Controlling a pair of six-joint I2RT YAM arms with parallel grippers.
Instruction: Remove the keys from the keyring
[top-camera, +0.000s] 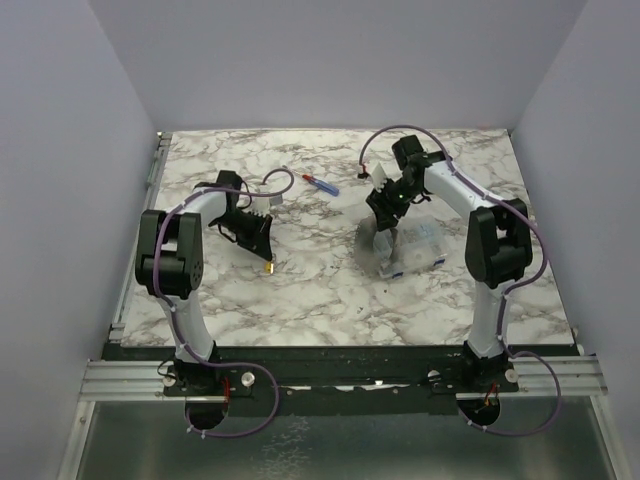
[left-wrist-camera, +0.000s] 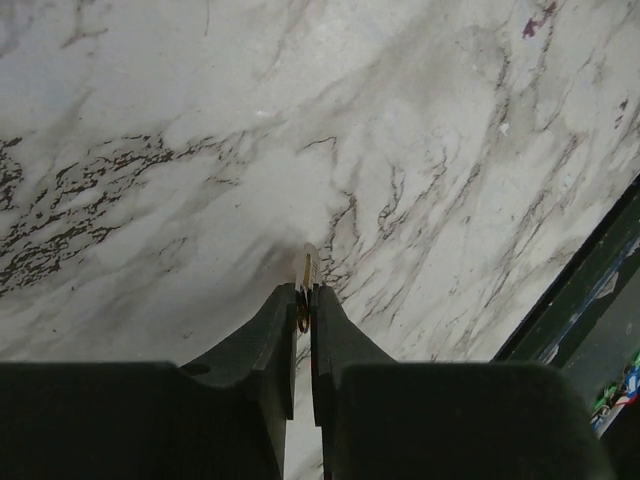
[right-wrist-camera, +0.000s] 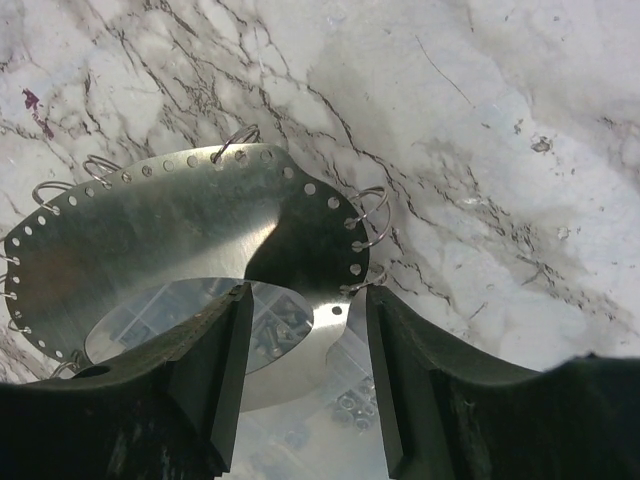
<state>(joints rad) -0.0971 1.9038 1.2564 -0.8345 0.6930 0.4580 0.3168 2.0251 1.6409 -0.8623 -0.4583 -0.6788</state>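
Observation:
My left gripper (left-wrist-camera: 303, 292) is shut on one small yellow-tan key (left-wrist-camera: 308, 268), whose tip pokes out past the fingertips just above the marble table (left-wrist-camera: 200, 150). From above, that key (top-camera: 270, 267) shows at the gripper's tip, left of centre. My right gripper (right-wrist-camera: 305, 295) is over the keyring (right-wrist-camera: 170, 230), a wide grey metal hoop with holes along its edge and small wire loops (right-wrist-camera: 370, 215) hanging from them. Its jaws stand apart, one on each side of the band. No other keys show.
A clear plastic compartment box (top-camera: 420, 245) with small screws and nuts sits right under the keyring. A slim blue-and-red stick (top-camera: 322, 185) lies at the back centre. The table's dark front edge (left-wrist-camera: 590, 300) runs close to the left gripper.

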